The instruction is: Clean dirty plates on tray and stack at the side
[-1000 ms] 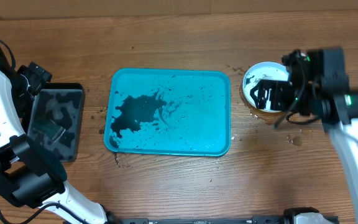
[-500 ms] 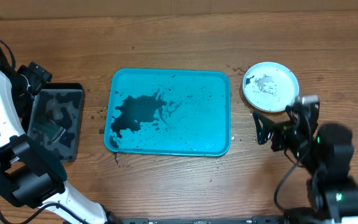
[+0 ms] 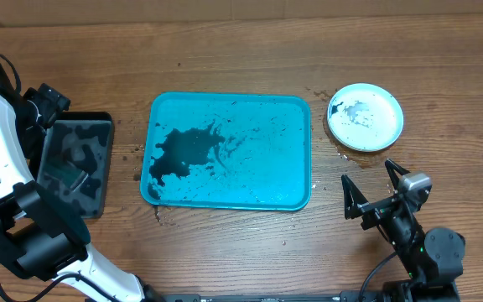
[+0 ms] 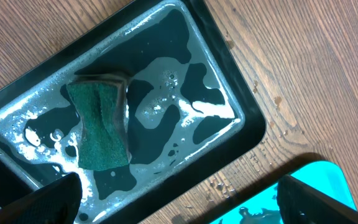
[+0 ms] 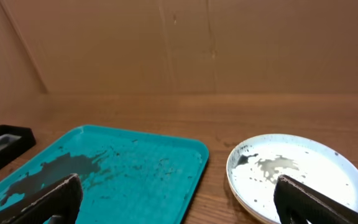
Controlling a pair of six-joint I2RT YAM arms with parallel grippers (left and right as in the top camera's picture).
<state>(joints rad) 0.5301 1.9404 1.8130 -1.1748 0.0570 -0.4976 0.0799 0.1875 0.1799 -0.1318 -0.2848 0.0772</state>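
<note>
Jaws wide and empty on the right gripper (image 3: 367, 174), near the plates (image 3: 365, 117) but apart. Stacked just beside the tray (image 3: 267, 168), not on it, top one black-smeared. Farthest, under the wide-open left gripper (image 4: 179, 205), sponge (image 4: 98, 127) in the black tray (image 4: 253, 127). Pinch across its narrow waist, lift clear of the suds, then wipe the smears outward.

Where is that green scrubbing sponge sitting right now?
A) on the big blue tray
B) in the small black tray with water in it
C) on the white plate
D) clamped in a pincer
B: the left wrist view shows the green sponge lying inside the wet black tray, among puddles of water.
</note>
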